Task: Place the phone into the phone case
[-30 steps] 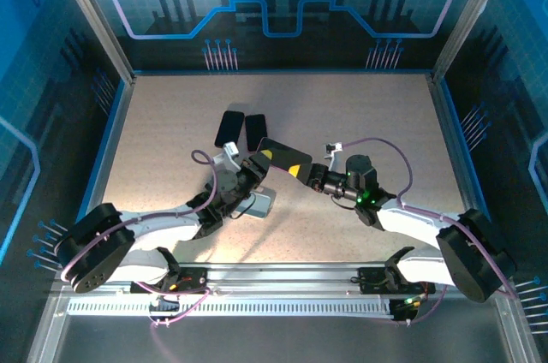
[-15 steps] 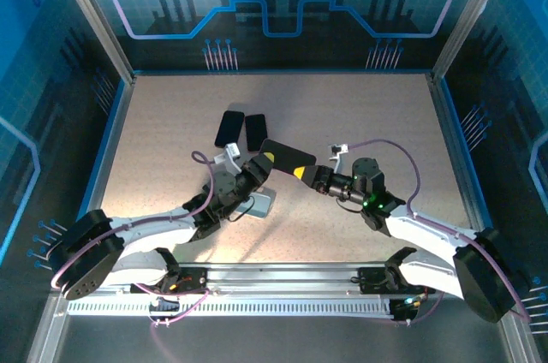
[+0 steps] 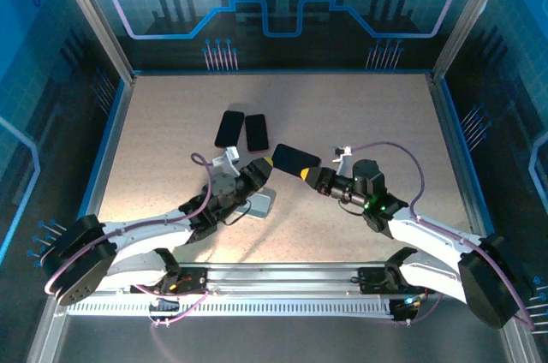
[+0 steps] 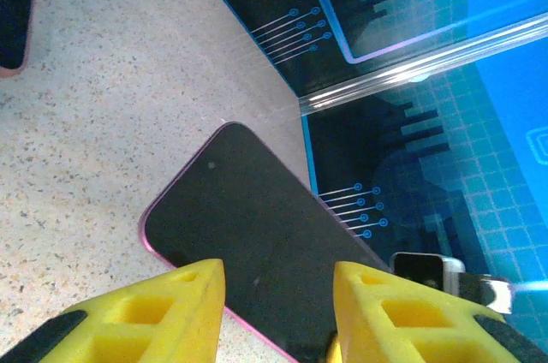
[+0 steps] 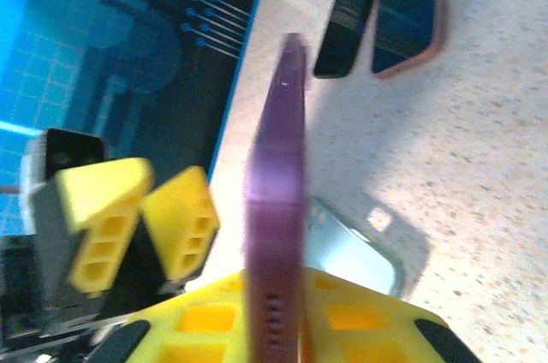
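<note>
Phone (image 3: 296, 157): dark glossy screen (thin purple rim).

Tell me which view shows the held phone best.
Left wrist: the phone is large, dark face and pink rim plain. The top view shows it small; the right wrist shows its purple edge.

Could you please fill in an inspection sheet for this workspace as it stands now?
Surface: speckled table, nothing spilled.
Job's things: phone held off the table; clear case flat on the table.
Clutter: two dark slabs side by side, farther back.
Grippers: right gripper shut on phone; left gripper open at its other end.
Cables: purple cables loop free, touching none of the things.
Surroundings: blue walls, metal frame.
</note>
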Action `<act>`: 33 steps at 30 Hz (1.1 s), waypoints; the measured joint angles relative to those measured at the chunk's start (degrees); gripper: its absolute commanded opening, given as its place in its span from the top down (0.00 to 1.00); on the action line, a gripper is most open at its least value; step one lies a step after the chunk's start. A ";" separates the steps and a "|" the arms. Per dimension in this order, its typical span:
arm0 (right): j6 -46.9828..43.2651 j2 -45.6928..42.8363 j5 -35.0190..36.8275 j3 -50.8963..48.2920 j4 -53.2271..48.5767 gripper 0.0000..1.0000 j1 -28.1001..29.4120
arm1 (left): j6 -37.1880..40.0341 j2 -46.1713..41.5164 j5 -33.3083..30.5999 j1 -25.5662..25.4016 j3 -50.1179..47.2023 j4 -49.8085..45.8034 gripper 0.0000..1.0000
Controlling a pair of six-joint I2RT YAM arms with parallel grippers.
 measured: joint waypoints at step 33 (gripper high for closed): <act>-0.35 2.36 -4.87 1.66 -12.17 1.00 5.55 | 5.68 -23.76 12.87 23.17 -8.11 -52.59 0.54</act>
